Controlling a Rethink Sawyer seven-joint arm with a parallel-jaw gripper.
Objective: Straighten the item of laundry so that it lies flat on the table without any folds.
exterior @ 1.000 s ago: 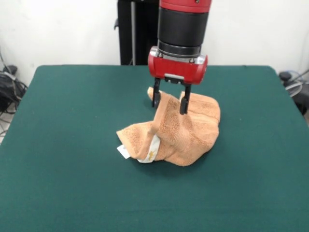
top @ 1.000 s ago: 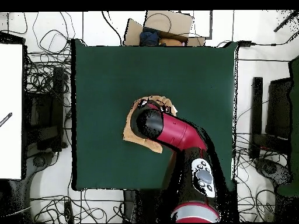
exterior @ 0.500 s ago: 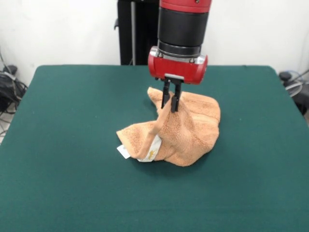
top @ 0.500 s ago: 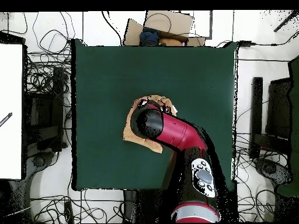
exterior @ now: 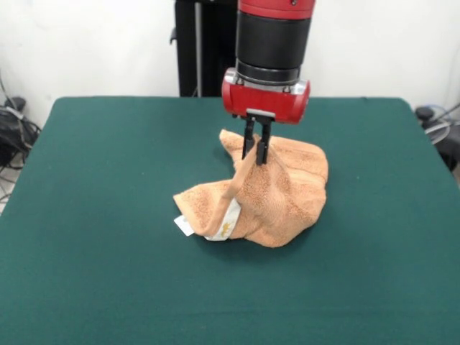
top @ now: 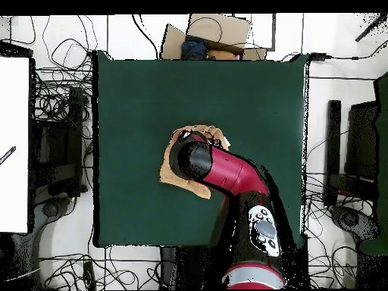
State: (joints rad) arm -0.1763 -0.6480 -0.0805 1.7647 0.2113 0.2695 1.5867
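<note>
The worktop was a large rectangle of dark green felt-like cloth. Near its middle lay the terry towel, orange-tan and thick, crumpled in a heap with its white tags showing at the low edge. The tool was closed on a raised ridge of the towel. I judge that the straightening was hardly begun: all folds remained.

One orange-tan towel lies on one green counter. One red and black arm carries one pincer. Two white tags show at the towel's edge.
</note>
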